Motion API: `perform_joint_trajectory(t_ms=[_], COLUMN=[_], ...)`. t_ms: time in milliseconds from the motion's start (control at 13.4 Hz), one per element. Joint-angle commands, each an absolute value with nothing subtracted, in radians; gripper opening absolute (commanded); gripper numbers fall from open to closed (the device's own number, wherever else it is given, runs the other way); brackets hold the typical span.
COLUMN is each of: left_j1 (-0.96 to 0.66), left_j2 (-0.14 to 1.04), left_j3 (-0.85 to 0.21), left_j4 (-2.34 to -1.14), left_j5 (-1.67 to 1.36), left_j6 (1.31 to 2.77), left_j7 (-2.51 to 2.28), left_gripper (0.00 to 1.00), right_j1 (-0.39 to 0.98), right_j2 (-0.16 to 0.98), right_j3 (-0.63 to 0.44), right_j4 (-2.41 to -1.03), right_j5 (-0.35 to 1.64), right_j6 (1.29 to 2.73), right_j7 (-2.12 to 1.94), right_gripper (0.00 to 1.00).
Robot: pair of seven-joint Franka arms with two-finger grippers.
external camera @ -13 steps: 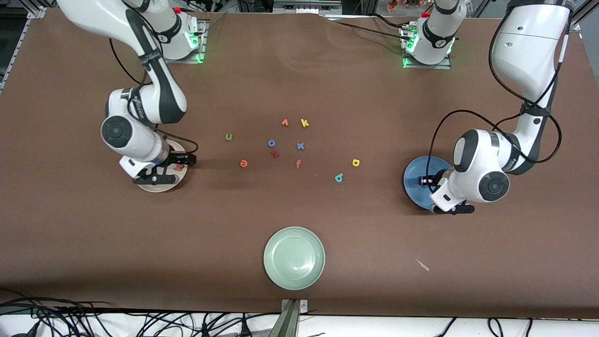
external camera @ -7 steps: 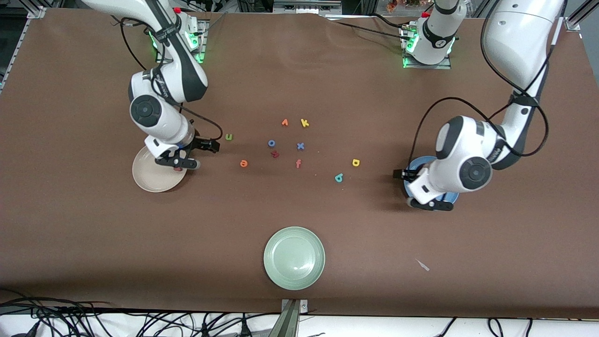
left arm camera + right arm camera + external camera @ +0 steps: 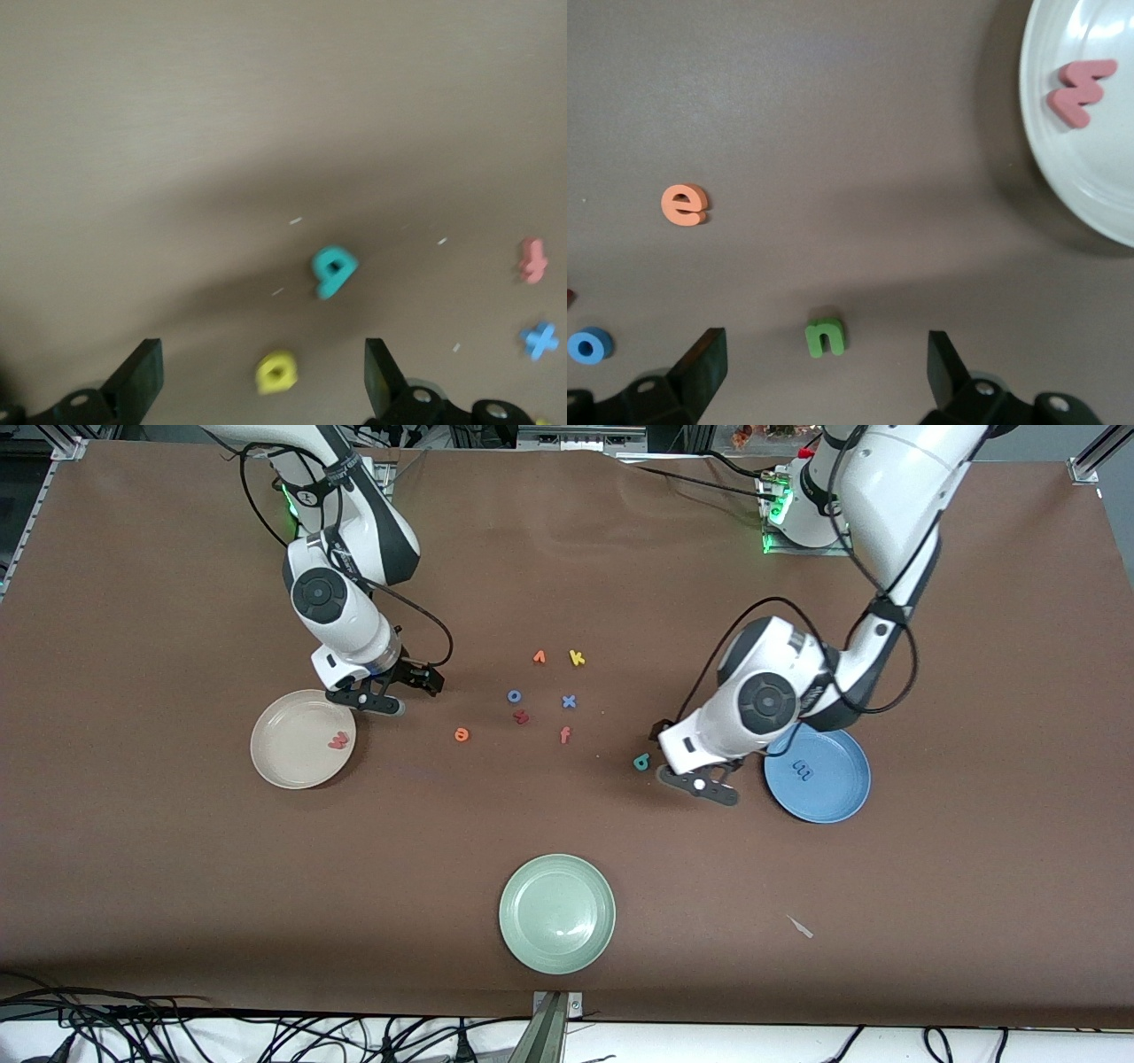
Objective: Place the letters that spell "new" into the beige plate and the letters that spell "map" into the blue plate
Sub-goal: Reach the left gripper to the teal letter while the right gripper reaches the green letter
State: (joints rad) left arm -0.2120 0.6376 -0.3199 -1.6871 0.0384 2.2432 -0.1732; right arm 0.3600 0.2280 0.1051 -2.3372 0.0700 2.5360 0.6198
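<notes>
The beige plate (image 3: 288, 757) holds the pinkish-red w (image 3: 337, 740). The blue plate (image 3: 837, 788) holds the blue m (image 3: 802, 768). My right gripper (image 3: 399, 691) hangs open over the green n (image 3: 825, 337), which lies between its fingers (image 3: 704, 359) in the right wrist view; the front view hides that letter. The orange e (image 3: 462, 734) lies a little nearer the front camera. My left gripper (image 3: 680, 757) is open over the yellow a (image 3: 276, 372), beside the teal p (image 3: 642, 762).
Other letters sit mid-table: yellow k (image 3: 577, 658), blue o (image 3: 515, 696), blue x (image 3: 569, 701), dark red h (image 3: 521, 716), orange-red f (image 3: 564, 734). A pale green plate (image 3: 556, 912) lies near the front edge.
Both arms swung from over their plates toward the table's middle. The left gripper opened, and the m now lies in the blue plate.
</notes>
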Motion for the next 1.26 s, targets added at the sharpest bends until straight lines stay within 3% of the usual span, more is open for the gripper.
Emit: perform_joint_trajectory(t_ms=[0, 595, 818, 967, 1190], left_j1=[-0.242, -0.295, -0.296, -0.296, -0.296], left_j2=[0.698, 0.749, 0.764, 0.77, 0.77], left_j3=[-0.319, -0.308, -0.308, -0.31, -0.31], left_j4=[-1.678, -1.68, -1.68, -1.68, -1.68], left_j5=[0.074, 0.21, 0.239, 0.294, 0.296], left_j6=[2.328, 2.391, 2.418, 2.418, 2.418], left_j7=[-0.216, -0.23, -0.23, -0.232, -0.232], left_gripper=[1.0, 0.88, 0.72, 0.67, 0.38], right_j1=[0.359, 0.396, 0.405, 0.405, 0.403], right_j2=[0.248, 0.308, 0.319, 0.325, 0.325], right_j3=[0.117, 0.141, 0.141, 0.141, 0.141], right_j4=[-2.365, -2.381, -2.379, -2.379, -2.393], right_j5=[0.075, 0.068, 0.054, 0.054, 0.054], right_j6=[2.586, 2.677, 2.678, 2.678, 2.694], right_j7=[0.637, 0.64, 0.621, 0.583, 0.545], right_gripper=[1.0, 0.94, 0.85, 0.79, 0.75])
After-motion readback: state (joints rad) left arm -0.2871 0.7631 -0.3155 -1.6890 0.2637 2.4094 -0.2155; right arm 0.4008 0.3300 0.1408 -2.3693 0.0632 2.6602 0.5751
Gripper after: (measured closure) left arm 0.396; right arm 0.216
